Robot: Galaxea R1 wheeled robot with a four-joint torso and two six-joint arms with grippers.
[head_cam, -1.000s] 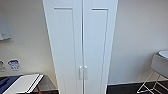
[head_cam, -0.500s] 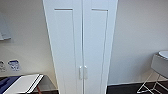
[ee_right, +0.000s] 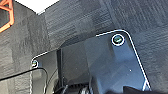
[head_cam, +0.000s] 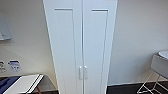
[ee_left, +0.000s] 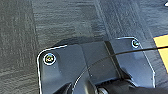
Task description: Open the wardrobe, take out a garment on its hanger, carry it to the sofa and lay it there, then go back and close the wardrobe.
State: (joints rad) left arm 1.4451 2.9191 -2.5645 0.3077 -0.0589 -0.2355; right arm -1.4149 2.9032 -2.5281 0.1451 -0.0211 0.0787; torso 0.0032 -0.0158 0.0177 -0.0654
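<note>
White wall (head_cam: 140, 37) is spreading behind everything in the head view, and the wardrobe (head_cam: 81, 45) is standing against it, right at the middle of the picture. Both of its recessed-panel doors are sitting shut, meeting along a thin central seam, and the pair of small white vertical handles (head_cam: 83, 72) is showing just either side of that seam, low in the view. To the wardrobe's left, a flat white panel (head_cam: 23, 83) is lying tilted beside something dark blue, with two small signs (head_cam: 13, 65) sticking on the wall above it. To its right, a pale grey seat on thin white wire legs (head_cam: 158, 65) is standing near the wall, apart from the wardrobe.

Dark grey carpet tiles (ee_left: 62, 22) are passing beneath the left wrist camera, with a yellow patch (ee_left: 162, 46) showing at the picture's edge. The right wrist camera is looking at the same kind of carpet (ee_right: 82, 20), with an orange frame (ee_right: 7, 15) and a white patch (ee_right: 37, 5) at one corner. Whether either pincer is spread or pressed together I cannot tell, nor whether it is touching anything.
</note>
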